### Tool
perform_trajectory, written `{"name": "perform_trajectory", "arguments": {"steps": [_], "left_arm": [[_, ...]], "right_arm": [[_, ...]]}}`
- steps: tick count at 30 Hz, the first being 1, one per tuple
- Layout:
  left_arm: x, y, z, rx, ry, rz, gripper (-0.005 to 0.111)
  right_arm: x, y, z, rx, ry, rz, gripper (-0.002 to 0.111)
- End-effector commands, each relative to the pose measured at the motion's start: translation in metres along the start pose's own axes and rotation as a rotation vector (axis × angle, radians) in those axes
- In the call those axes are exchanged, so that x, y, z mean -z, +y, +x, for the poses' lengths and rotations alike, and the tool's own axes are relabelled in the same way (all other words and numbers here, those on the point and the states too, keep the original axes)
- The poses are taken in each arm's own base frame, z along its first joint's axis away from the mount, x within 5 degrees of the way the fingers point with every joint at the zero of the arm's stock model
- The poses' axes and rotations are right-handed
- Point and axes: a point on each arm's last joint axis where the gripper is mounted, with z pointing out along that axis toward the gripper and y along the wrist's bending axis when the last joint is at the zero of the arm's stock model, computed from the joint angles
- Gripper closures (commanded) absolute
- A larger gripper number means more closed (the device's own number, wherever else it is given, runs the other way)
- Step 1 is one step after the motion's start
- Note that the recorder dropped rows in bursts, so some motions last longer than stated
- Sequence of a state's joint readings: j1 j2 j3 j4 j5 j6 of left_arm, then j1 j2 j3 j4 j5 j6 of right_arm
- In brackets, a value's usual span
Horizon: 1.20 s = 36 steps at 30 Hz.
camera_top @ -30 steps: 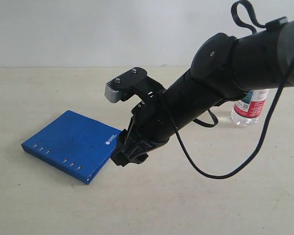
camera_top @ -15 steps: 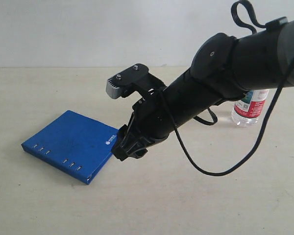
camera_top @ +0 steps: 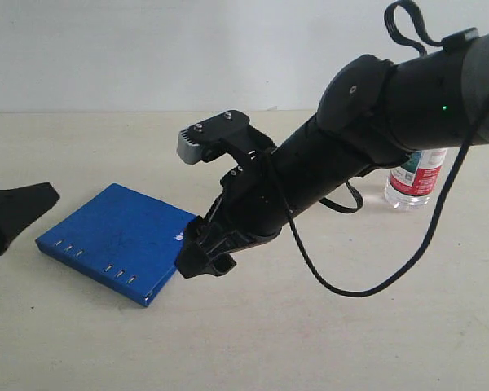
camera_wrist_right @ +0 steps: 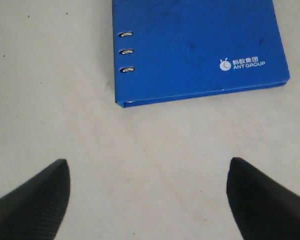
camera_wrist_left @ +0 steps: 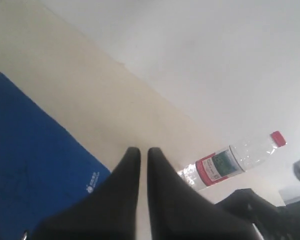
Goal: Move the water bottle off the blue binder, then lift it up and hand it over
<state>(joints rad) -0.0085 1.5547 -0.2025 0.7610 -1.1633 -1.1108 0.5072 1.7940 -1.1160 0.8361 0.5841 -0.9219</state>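
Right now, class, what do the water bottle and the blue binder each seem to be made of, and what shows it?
The water bottle is probably thin clear plastic: the glossy body is see-through, with a red cap and a printed label band. The blue binder is likely plastic-covered board, smooth and faintly scuffed; the rings in its slots glint like metal.

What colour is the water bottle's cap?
Red: the cap of the water bottle shows best in the left wrist view.

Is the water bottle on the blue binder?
Off. The water bottle stands on the table, well apart from the blue binder.
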Motion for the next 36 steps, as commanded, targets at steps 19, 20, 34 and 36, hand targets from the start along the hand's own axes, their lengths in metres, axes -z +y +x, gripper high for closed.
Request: {"name": "perform_trajectory", "arguments": {"steps": [19, 20, 34, 36], "left_arm": [[-0.038, 0.029, -0.003, -0.010, 0.085, 0.033, 0.101], [-0.038, 0.030, -0.003, -0.011, 0.091, 0.024, 0.098], [-0.036, 0.049, 0.007, 0.025, 0.189, -0.177, 0.038], [-0.036, 0.051, 0.008, 0.058, 0.192, -0.187, 0.038]], "right_arm": [[-0.032, -0.039, -0.012, -0.006, -0.117, 0.254, 0.062], [-0.037, -0.041, -0.014, -0.011, -0.114, 0.247, 0.060], [-0.065, -0.073, -0.084, -0.171, -0.146, 0.064, 0.041], [-0.067, -0.092, -0.082, -0.252, -0.137, 0.049, 0.041]]}}
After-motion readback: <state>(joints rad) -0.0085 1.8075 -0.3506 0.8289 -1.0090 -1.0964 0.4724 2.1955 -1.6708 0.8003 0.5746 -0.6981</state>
